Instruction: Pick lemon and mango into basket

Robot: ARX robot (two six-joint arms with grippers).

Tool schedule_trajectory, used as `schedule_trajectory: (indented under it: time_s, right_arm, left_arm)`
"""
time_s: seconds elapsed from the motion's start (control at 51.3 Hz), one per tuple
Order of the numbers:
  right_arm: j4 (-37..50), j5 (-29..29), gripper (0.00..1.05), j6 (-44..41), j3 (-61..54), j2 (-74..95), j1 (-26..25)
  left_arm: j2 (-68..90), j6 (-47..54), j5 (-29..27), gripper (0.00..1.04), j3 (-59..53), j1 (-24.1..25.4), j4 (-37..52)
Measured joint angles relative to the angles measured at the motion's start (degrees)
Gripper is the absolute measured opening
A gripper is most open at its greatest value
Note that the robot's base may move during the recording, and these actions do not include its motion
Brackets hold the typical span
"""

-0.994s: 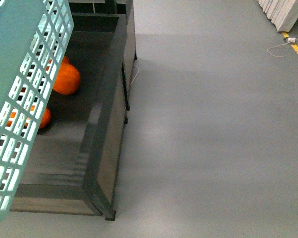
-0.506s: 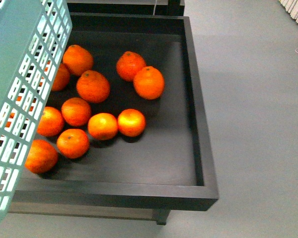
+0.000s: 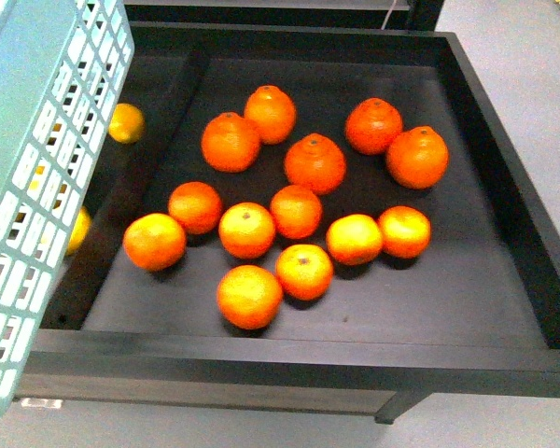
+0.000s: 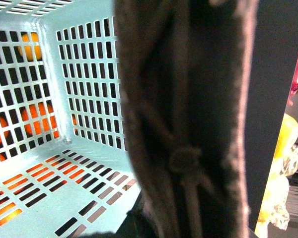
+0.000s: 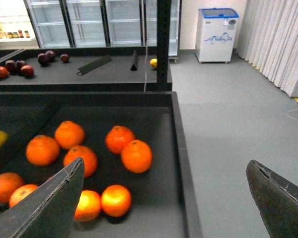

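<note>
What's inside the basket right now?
Nothing on the visible floor of the basket; orange shows only through its slots, from outside. My left gripper finger covers the rest of the interior.
</note>
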Motion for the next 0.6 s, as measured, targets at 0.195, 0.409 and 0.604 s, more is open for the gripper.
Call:
schedule_trajectory:
  time_s: [0.195,0.409,0.604]
  right_arm:
    - [0.0,0.1,0.96,0.0,0.0,0.0,0.0]
    - [0.0,0.0,0.96,0.0,0.0,0.0,0.0]
    - [0.0,0.0,0.96,0.0,0.0,0.0,0.0]
  left_arm:
    - [0.0,0.0,0.0,0.04,0.0,0.0,0.0]
    - [0.0,0.0,0.0,0.04,0.0,0.0,0.0]
    - [0.0,0.0,0.0,0.04,0.0,0.0,0.0]
